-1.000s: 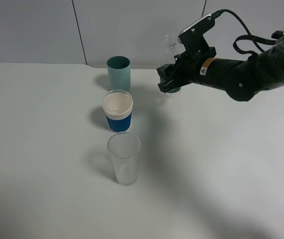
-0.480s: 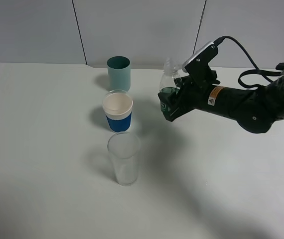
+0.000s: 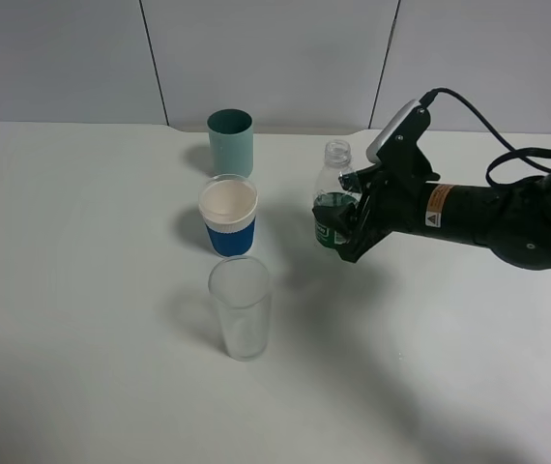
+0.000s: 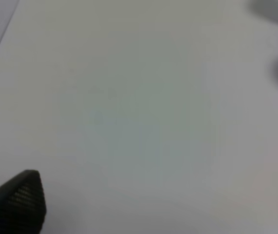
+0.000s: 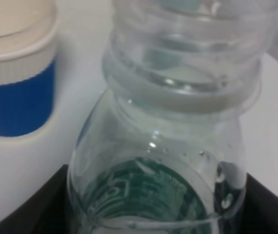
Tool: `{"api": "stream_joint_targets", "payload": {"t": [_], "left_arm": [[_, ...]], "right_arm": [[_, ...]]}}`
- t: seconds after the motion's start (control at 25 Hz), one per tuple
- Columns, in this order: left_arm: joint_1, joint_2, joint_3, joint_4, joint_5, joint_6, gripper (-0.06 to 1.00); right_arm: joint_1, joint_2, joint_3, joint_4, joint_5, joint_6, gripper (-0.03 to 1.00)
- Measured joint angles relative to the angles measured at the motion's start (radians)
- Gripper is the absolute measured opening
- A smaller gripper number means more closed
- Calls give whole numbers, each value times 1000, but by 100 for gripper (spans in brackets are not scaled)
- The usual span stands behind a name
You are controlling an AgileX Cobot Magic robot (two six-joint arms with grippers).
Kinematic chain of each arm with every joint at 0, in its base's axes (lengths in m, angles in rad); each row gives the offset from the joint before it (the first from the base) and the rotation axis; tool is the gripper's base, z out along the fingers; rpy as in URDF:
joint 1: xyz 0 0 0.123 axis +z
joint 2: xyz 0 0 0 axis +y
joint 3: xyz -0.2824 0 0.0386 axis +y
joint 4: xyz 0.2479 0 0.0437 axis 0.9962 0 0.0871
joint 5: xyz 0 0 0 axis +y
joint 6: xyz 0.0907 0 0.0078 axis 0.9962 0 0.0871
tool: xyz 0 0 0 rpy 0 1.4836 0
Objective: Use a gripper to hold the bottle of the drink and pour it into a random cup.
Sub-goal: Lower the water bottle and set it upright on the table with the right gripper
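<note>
Beside the white cup with a blue sleeve (image 3: 228, 217), right pincer (image 3: 346, 230) clamped on clear, green-labelled capless bottle (image 3: 333, 191), upright

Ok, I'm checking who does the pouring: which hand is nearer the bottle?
Right. The right hand is clamped on the bottle; the left hand sees only bare table, no bottle.

a white cup with a blue sleeve (image 3: 228, 217) stands upright on the white desk (image 3: 82, 290), its inside pale. nearer the camera, just apart from it, stands a tall clear glass (image 3: 241, 307), also upright.
</note>
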Motion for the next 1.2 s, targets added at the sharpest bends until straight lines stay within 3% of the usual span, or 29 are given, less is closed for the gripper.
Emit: {"api": "stream_joint_targets", "payload": {"t": [0.28,0.52,0.84,1.2], "left_arm": [[0,0,0,0,0,0,98],[0,0,0,0,0,0,98],[0,0,0,0,0,0,98],[0,0,0,0,0,0,98]], "right_arm": [[-19,0,1,-125,-30,33,57],[-20,0,1,-140,-32,49,57],[-20,0,1,-140,-48,56,85],[-20,-55,2,-141,-31,97,87]]}}
